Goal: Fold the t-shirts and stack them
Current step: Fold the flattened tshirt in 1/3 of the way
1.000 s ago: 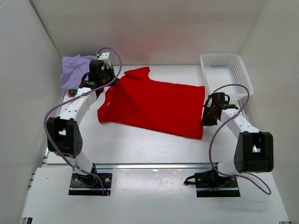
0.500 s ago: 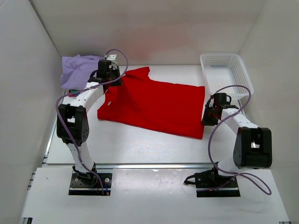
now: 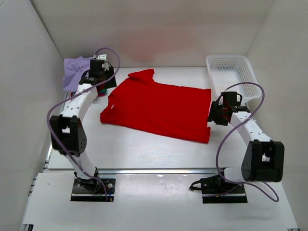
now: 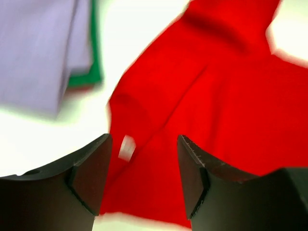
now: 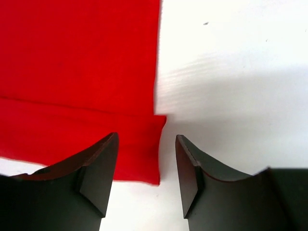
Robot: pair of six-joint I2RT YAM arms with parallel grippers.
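Red t-shirt [image 3: 159, 108], illegible white label [image 4: 126, 147]

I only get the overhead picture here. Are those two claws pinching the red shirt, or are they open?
Observer: Open. The left wrist view shows the left gripper with its jaws apart above the red t-shirt, gripping nothing.
Operator: And the other claw?
Observer: The right gripper is open too, over the shirt's corner, where a crease runs parallel to the edge.
Operator: What's under the lilac cloth at the back?
Observer: A green t-shirt peeks out beneath the lavender t-shirt.
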